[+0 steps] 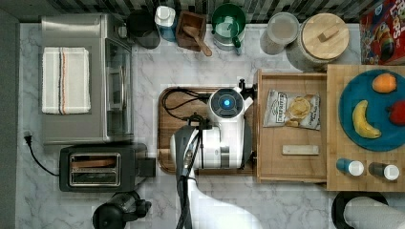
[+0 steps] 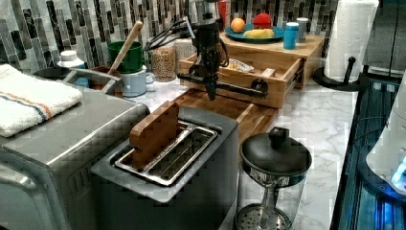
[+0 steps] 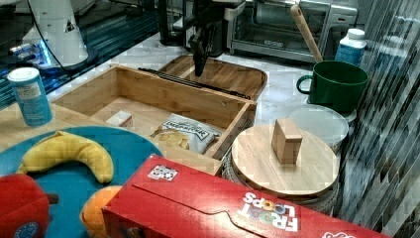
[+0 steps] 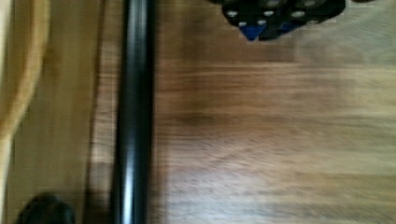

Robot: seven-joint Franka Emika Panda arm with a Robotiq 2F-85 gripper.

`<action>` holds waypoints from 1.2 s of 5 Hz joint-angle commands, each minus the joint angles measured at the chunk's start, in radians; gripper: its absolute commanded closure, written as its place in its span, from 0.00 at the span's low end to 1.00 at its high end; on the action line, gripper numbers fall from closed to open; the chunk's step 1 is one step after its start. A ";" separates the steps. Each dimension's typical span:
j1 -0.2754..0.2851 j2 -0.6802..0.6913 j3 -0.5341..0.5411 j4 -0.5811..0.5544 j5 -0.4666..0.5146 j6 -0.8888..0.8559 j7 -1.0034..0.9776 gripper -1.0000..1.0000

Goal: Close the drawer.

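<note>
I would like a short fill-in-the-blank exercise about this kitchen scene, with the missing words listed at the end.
1. The drawer is pulled ____.
2. Inside the drawer lies a bag of ____.
3. The gripper hangs beside the drawer's black ____.
4. On the blue plate the yellow fruit is a ____.

Missing words: open; chips; handle; banana

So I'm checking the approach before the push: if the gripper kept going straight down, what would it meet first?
Probably the walnut tray, just beside the drawer's black handle bar; the gripper points down there, though depth is unclear.
</note>
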 commanded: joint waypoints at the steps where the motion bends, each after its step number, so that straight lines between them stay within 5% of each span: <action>1: -0.094 0.011 -0.045 0.043 -0.019 0.073 -0.243 1.00; 2: -0.102 0.030 -0.076 0.057 -0.007 0.093 -0.321 1.00; 6: -0.326 0.126 -0.158 0.233 -0.017 0.032 -0.572 1.00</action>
